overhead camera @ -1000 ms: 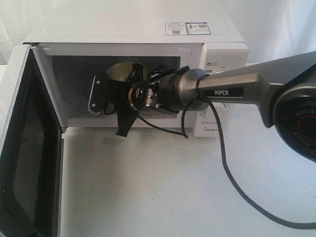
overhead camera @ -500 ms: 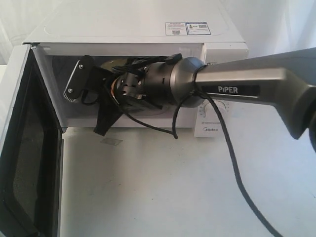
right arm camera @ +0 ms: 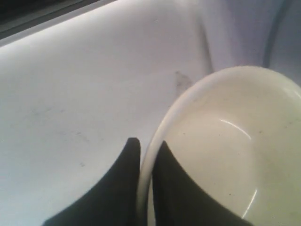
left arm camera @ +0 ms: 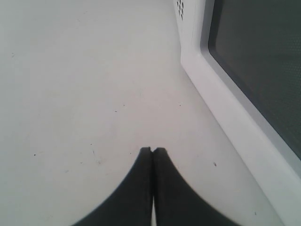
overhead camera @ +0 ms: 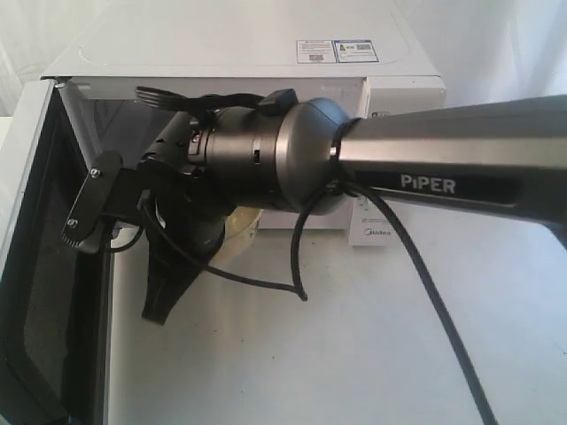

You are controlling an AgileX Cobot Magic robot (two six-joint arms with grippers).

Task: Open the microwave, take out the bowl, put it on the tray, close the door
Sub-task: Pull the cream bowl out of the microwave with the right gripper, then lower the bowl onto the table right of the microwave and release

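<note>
The white microwave (overhead camera: 221,49) stands at the back with its door (overhead camera: 31,257) swung wide open on the left. My right gripper (right arm camera: 146,143) is shut on the rim of the cream bowl (right arm camera: 225,155), one finger inside and one outside. In the exterior view the right gripper (overhead camera: 164,301) hangs in front of the cavity opening, over the table. Only a sliver of the bowl (overhead camera: 237,232) shows behind the wrist. My left gripper (left arm camera: 153,150) is shut on nothing, low over the table beside the door (left arm camera: 254,70). No tray is in view.
The right arm (overhead camera: 425,168) spans the view and hides most of the cavity and the dial panel. Its black cable (overhead camera: 434,310) trails across the white table (overhead camera: 310,354). The open door stands along the left edge.
The right arm has drawn back out of the microwave cavity, toward the camera and to the left, bringing the bowl with it. The door stays open.
</note>
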